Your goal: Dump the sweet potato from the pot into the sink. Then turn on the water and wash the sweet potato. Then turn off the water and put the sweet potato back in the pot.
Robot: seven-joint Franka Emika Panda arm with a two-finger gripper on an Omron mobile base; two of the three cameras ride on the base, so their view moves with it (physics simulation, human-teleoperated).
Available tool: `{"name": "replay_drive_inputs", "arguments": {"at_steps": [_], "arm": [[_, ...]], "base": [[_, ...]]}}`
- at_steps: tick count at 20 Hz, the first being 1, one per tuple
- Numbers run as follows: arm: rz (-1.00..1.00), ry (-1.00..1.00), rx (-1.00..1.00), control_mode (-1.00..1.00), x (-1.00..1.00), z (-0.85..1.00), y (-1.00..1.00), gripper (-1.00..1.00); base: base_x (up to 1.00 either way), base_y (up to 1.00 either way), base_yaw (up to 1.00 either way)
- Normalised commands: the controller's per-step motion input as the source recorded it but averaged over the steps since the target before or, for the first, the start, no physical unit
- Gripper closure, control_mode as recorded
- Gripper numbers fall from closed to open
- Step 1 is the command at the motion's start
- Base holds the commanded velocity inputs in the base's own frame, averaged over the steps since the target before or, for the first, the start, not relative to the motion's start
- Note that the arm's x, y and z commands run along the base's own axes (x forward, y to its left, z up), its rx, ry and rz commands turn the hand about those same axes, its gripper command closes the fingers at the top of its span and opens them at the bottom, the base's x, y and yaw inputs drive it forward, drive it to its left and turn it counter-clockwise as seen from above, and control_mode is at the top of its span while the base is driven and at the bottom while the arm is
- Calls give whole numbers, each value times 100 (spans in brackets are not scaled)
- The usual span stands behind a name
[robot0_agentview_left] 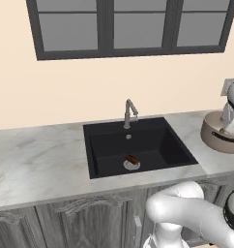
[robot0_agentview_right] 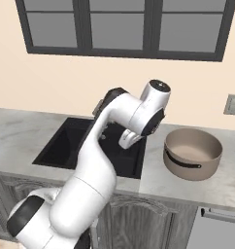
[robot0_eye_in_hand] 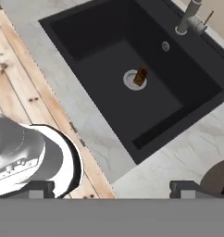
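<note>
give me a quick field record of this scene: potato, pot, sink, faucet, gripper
sweet potato: lying in the sink, on the edge of the round drain
pot: upright on the counter to the right of the sink, nothing seen inside it
sink: black basin
faucet: behind the sink, no stream visible
gripper: open, holding nothing, above the counter edge between sink and pot
task stage: potato dumped, water not yet on
</note>
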Motion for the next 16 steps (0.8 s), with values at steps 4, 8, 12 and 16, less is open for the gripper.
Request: {"name": "replay_drive_inputs", "arguments": {"at_steps": [4, 8, 12, 16], "arm": [[0, 0, 18, -100, 31, 29, 64, -100], [0, 0, 26, -100, 58, 13, 30, -100], [1, 0, 31, -100, 50, 0, 15, -100], [2, 0, 26, -100, 48, 0, 16, -100]], "base": [[0, 0, 0], [0, 0, 0], [0, 0, 0], [0, 0, 0]]}}
